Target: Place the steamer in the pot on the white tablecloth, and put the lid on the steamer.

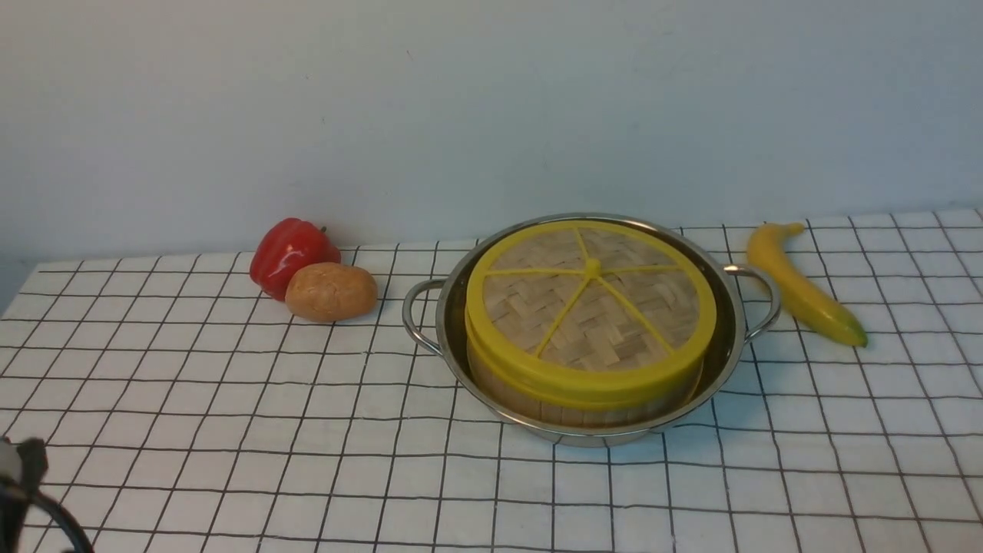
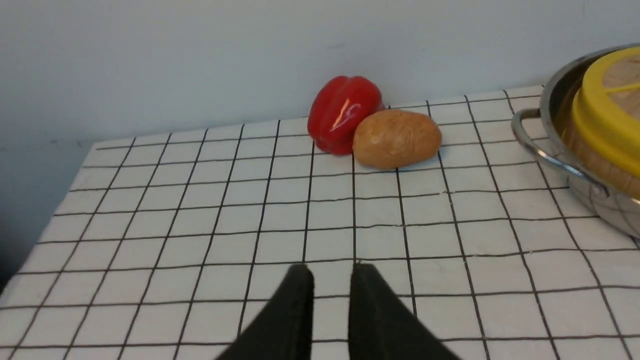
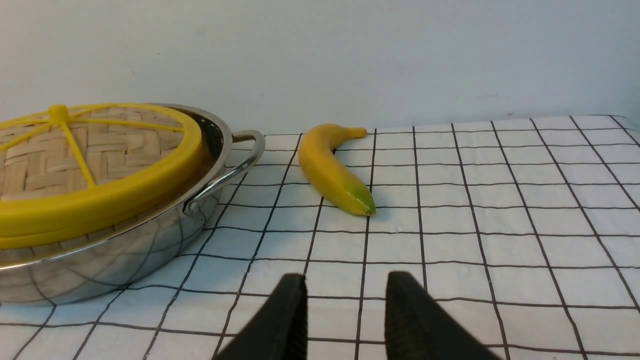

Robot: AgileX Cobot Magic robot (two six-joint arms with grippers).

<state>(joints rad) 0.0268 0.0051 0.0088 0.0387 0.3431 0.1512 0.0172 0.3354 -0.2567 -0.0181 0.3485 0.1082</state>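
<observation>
Steamer: round bamboo basket with yellow rim (image 1: 584, 399), seated inside the pot.
Lid: flat woven-bamboo disc with yellow spokes (image 1: 590, 299), resting on the steamer.
Pot: wide shiny steel pan with two loop handles (image 1: 729, 338), on the white grid-lined tablecloth (image 1: 230, 430) covering the surface.
Left side: red bell pepper (image 1: 290, 253) touching brown potato (image 1: 330, 291).
Right side: yellow banana (image 1: 802, 288), near the pot handle.
Left gripper (image 2: 331, 272): fingers (image 2: 297, 310) slightly parted, grasping nothing.
Right gripper (image 3: 345, 282): fingers (image 3: 290, 315) released, empty.

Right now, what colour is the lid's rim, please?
Yellow rim on the lid, clearest in the front view.
</observation>
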